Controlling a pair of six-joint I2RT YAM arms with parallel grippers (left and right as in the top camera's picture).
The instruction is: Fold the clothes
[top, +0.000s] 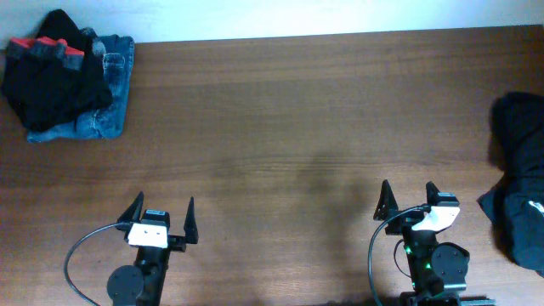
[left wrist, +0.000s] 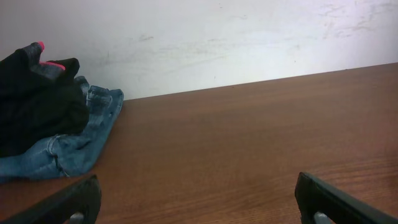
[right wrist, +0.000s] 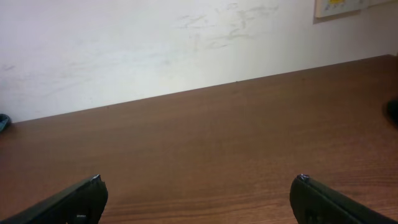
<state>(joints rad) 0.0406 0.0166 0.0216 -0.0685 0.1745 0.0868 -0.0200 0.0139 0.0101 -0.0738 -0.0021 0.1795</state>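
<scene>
Brown table (top: 280, 127) carries jeans (top: 106, 123) far left, dark clothes (top: 520, 140) right

One surface (top: 280, 110) holds one pair of blue jeans (top: 104, 121), one black garment (top: 53, 83) with red trim (piled together) and one dark heap (top: 520, 161), its pieces uncountable. Tools number two: left tool (top: 166, 197), right tool (top: 408, 184).

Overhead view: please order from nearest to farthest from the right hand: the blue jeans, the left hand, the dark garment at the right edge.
1. dark garment, at the right edge.
2. left hand, front left.
3. blue jeans, far left corner.
</scene>
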